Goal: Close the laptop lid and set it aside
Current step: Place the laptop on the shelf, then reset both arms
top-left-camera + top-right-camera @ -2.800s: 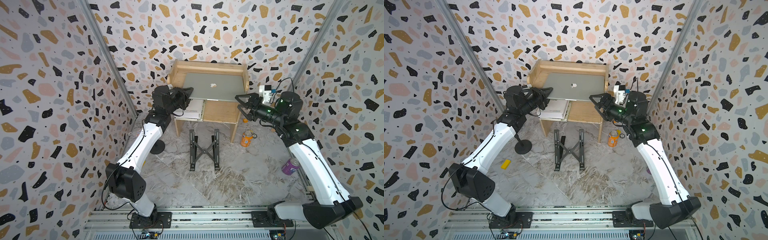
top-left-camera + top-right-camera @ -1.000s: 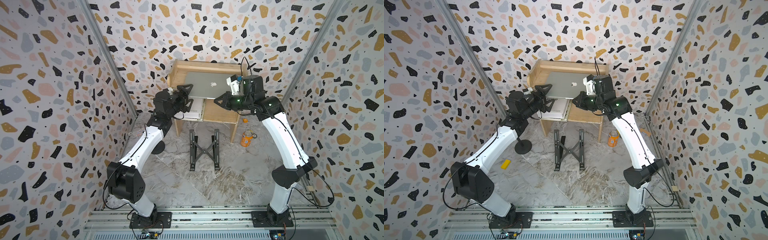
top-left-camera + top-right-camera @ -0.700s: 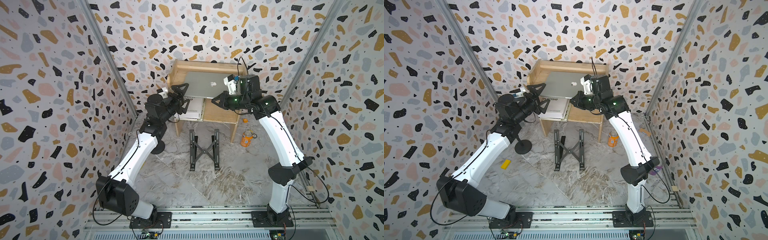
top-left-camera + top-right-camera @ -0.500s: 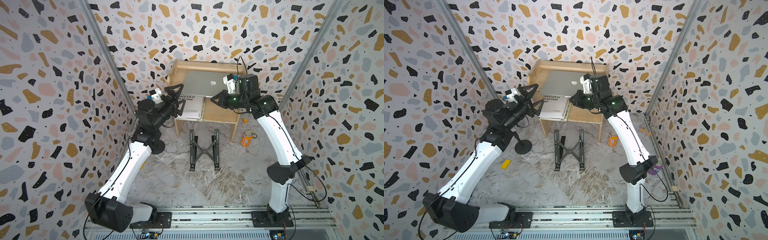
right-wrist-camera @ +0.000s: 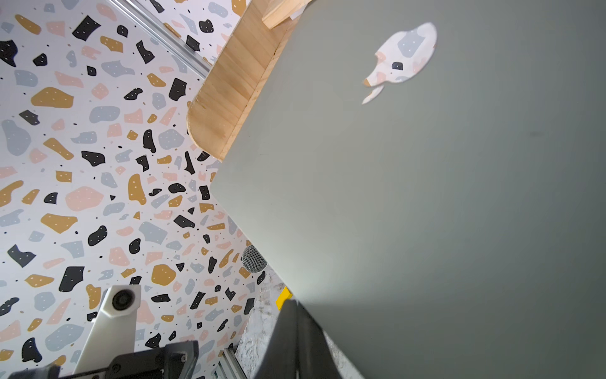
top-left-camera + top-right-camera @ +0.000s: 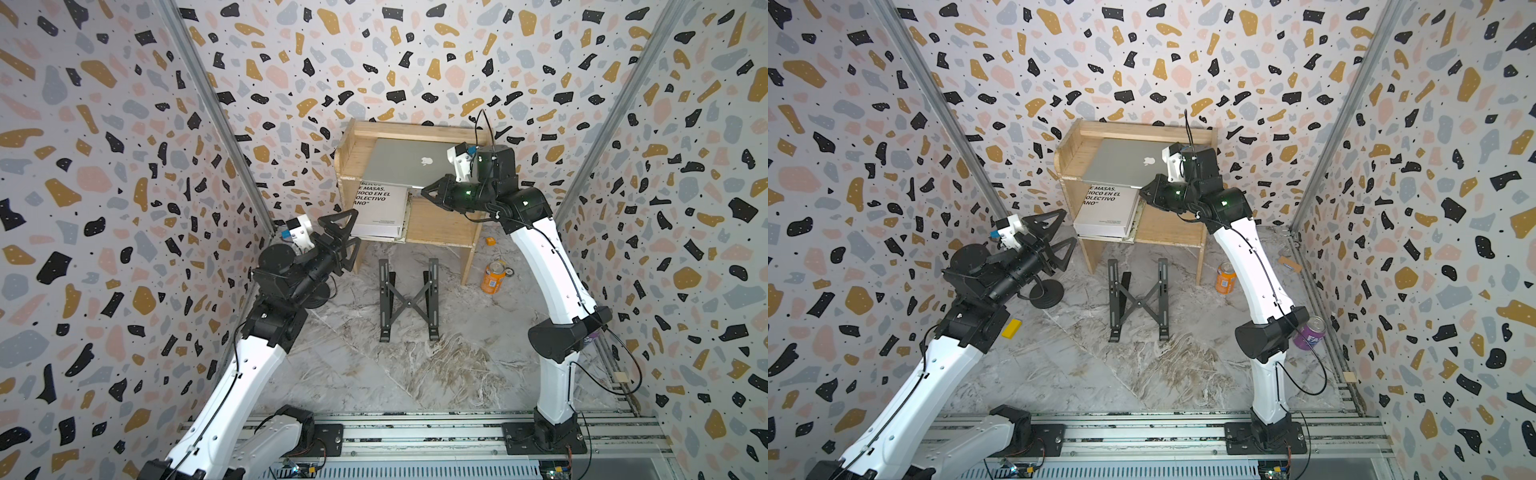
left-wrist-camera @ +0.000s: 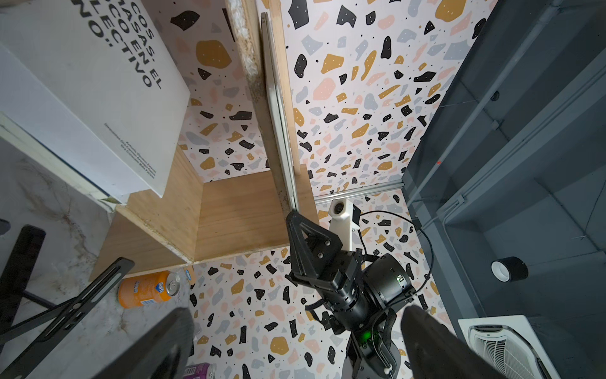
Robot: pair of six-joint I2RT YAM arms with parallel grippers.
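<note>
I am viewing the thin silver-grey aluminium laptop (image 6: pixel 395 168) lying closed, apple logo (image 6: pixel 426 161) upward, on the wooden shelf unit (image 6: pixel 440 226). My right gripper (image 6: pixel 427 193), fingers pinched together, is touching the laptop's front edge. My left gripper (image 6: pixel 356 227) is hanging spread wide. The white book (image 6: pixel 380 210) is showing "MASAS" and the orange can (image 7: pixel 147 288) "Fanta".

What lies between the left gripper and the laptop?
The white book, on the lower board of the wooden shelf, lies between the left gripper and the laptop; both top views show it.

white book (image 6: pixel 380 208): "MASAS", "EN EL", "LECTIVO"; orange can (image 7: pixel 144 288): "Fanta"; lid (image 6: pixel 399 166): apple logo.
</note>
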